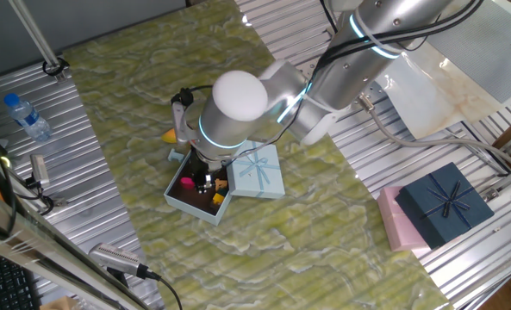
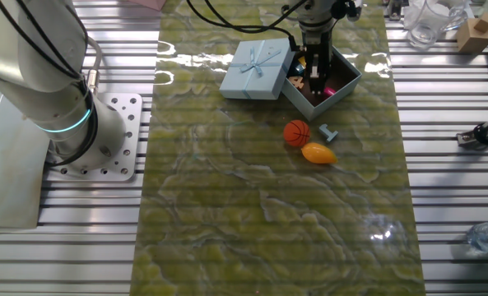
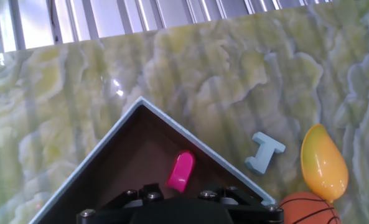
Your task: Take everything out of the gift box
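You are looking at a square pale-blue cardboard gift box (image 2: 343, 85) with a dark brown interior, sitting open on a green-yellow marbled mat (image 2: 268, 205). Its matching lid (image 2: 257, 68), bearing one ribbon bow, is lying flat, touching the box's left side in the other fixed view. Three items are lying out on the mat just near of the box: one orange basketball (image 2: 297, 132), one smooth yellow-orange mango-shaped fruit (image 2: 318, 153) and one pale-blue I-shaped block (image 3: 264, 154). One magenta rounded piece (image 3: 180, 172) is lying inside the box; small orange and yellow bits (image 1: 220, 199) are showing there too. The arm is reaching down vertically, placing the gripper (image 2: 316, 80) inside the box. Its jaws are partly open.
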